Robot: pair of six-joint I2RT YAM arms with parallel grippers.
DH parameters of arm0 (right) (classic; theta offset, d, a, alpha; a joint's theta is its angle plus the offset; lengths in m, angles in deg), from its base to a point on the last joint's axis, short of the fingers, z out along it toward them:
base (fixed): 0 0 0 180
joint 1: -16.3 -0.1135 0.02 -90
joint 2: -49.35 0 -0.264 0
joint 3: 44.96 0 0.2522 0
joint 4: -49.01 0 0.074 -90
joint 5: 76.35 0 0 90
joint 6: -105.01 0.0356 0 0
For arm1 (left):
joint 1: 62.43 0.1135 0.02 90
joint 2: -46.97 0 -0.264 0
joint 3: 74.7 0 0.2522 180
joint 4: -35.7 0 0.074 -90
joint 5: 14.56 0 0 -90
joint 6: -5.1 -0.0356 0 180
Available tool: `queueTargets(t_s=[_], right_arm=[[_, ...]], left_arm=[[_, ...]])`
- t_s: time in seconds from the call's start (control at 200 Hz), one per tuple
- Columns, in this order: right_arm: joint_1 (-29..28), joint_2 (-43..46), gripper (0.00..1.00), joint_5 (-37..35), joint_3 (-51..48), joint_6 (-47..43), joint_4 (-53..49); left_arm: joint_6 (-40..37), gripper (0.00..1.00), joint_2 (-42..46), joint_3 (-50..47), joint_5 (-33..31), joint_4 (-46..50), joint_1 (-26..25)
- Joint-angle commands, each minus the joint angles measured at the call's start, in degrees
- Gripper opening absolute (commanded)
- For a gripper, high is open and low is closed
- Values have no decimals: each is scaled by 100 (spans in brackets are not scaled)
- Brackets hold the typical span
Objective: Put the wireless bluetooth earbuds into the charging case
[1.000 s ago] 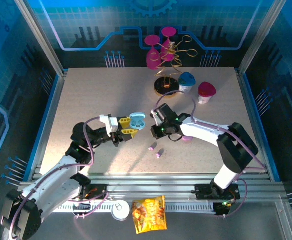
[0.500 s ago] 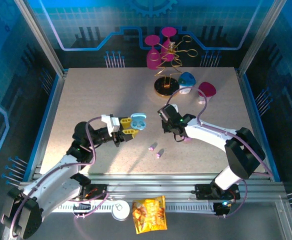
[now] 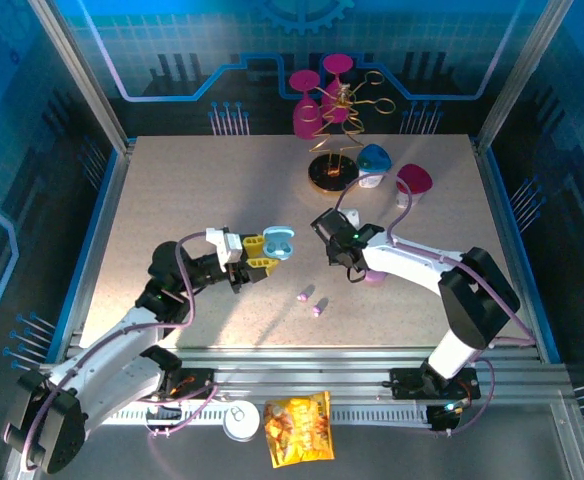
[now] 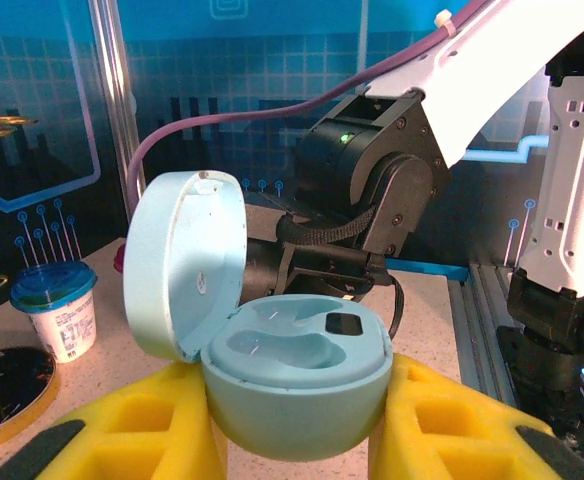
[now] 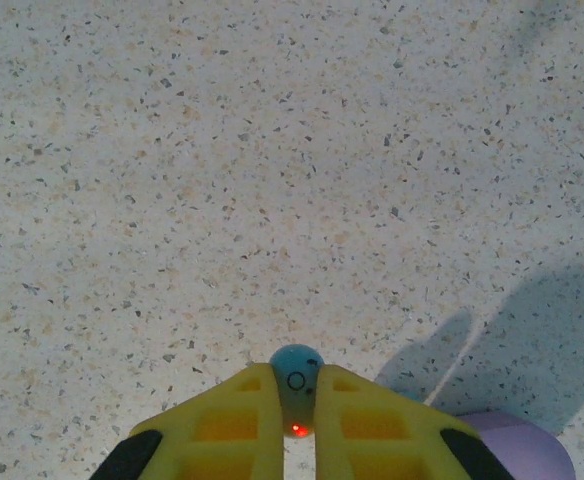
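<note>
We see the right gripper clenched on a tiny pale blue plastic earbud. Its yellow pads pinch the bud from both sides, the rounded top pokes out past the tips, and a small red light glows between them. Over the last second these jaws have tightened the last little bit, so we judge the grip to be settled.

The pale blue pebble-shaped plastic charging case is held by the left gripper, which is clamped on its lower shell from both sides and keeps it lifted, lid swung open and hollows facing up. That hold has not changed.

A second ago the right gripper was just beside the case, on its right. It has now backed off and sits near the case but clearly apart from it, farther right and a little towards the back of the table, pointing down at bare speckled tabletop. So the blue bud has not gone in, and we think the right arm is lining up again for another try.

We can see that neither hollow of the case holds a bud. Two lilac-pink plastic earbuds lie loose on the table, nearer the arms than the case and slightly to its right, untouched.
</note>
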Motion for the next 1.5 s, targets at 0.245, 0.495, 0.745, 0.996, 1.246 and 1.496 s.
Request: queueTargets(t_s=[0.245,0.495,0.745,0.996,1.246,1.496], right_arm=[[-20,857,9,267,60,-261,82],[-83,1424,10,1123,352,-518,-166],[-228,1979,10,2009,475,-705,29],[-646,1984,11,2114,805,-864,419],[-908,1545,10,2222,1315,-1037,687],[-953,1207,10,2352,1420,-1021,741]], left_arm=[[-442,18,-503,52,-472,-381,39],[-613,17,-1377,221,-776,-965,34],[-783,17,-2095,384,-986,-1364,34],[-771,17,-2634,521,-1000,-1709,26],[-736,16,-2906,517,-966,-2003,24],[-656,16,-2820,476,-991,-2103,0]])
